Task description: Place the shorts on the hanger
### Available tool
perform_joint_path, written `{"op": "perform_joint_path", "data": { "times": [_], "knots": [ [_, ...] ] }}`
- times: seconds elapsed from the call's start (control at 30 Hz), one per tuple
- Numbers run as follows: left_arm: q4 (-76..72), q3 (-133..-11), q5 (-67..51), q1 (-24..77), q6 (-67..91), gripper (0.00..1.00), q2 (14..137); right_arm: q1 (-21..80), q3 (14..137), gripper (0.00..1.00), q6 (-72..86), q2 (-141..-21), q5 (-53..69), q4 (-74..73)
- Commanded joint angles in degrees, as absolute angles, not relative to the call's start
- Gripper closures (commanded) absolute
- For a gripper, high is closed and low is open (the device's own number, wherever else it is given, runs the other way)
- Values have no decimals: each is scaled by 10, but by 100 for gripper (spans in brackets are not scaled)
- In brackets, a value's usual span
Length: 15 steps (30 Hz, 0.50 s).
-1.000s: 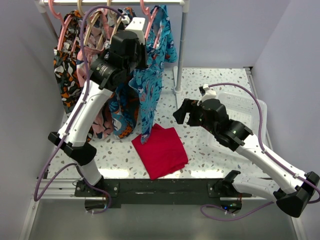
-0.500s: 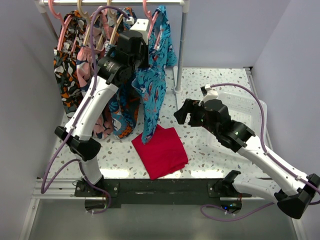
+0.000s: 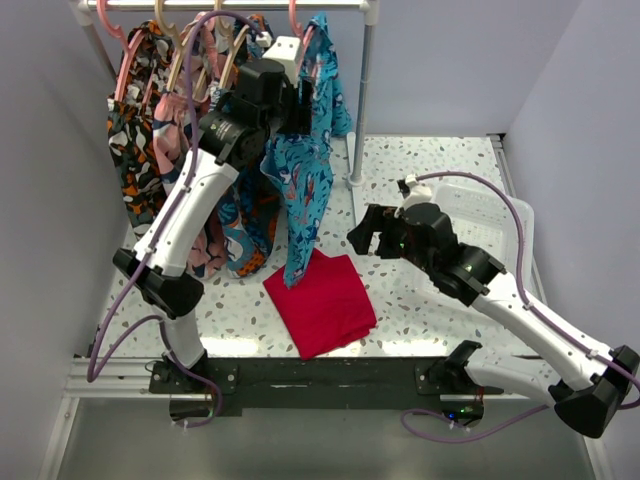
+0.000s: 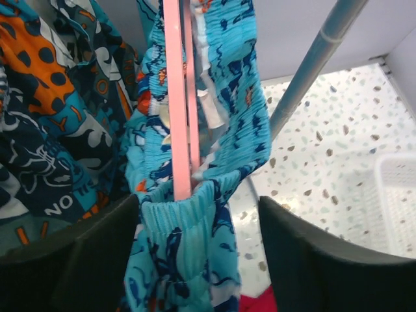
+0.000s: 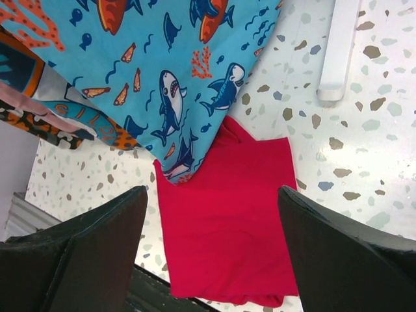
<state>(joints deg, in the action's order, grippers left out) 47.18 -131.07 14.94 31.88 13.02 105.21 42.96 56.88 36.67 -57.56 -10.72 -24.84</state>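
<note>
The turquoise shorts (image 3: pixel 300 170) hang over the thin pink hanger (image 3: pixel 297 22) on the rail, one leg reaching down to the table. In the left wrist view the waistband (image 4: pixel 188 214) drapes over the pink hanger bar (image 4: pixel 175 97). My left gripper (image 3: pixel 285 95) is up at the hanger. It is open, its black fingers (image 4: pixel 78 260) standing wide on either side of the waistband without pinching it. My right gripper (image 3: pixel 372 232) hovers open over the table, right of the shorts' hem. The shorts' leg (image 5: pixel 175 78) shows above its empty jaws.
A folded red cloth (image 3: pixel 322 300) lies on the table under the shorts' hem. Darker patterned shorts (image 3: pixel 140 150) hang on tan wooden hangers (image 3: pixel 185 60) along the rail at left. The rail's white post (image 3: pixel 360 110) stands behind. A white basket (image 3: pixel 480 215) sits at right.
My left gripper has opened and let go of the shorts' waistband, which now rests on the hanger. The left arm shifted slightly toward the rail. The right arm barely moved.
</note>
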Motion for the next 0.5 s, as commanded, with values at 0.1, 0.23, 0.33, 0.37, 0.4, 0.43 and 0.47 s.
{"op": "perform_joint_path", "data": {
  "times": [0.1, 0.23, 0.33, 0.37, 0.4, 0.43, 0.47],
  "knots": [
    [428, -1241, 141, 314, 115, 0, 973, 428, 541, 12, 360, -534, -97, -234],
    [433, -1177, 138, 315, 123, 0, 911, 428, 528, 11, 360, -520, -95, -233],
    [419, -1105, 147, 320, 127, 0, 854, 428, 522, 10, 359, -512, -94, -229],
    [415, -1072, 147, 322, 126, 0, 839, 428, 519, 9, 359, -510, -94, -229],
    [408, -1057, 149, 323, 126, 0, 811, 428, 518, 9, 359, -507, -95, -226],
    [407, -1036, 152, 324, 126, 0, 797, 428, 516, 9, 359, -506, -95, -224],
    [406, -1027, 153, 329, 125, 0, 785, 428, 513, 8, 358, -505, -97, -225]
  ]
}}
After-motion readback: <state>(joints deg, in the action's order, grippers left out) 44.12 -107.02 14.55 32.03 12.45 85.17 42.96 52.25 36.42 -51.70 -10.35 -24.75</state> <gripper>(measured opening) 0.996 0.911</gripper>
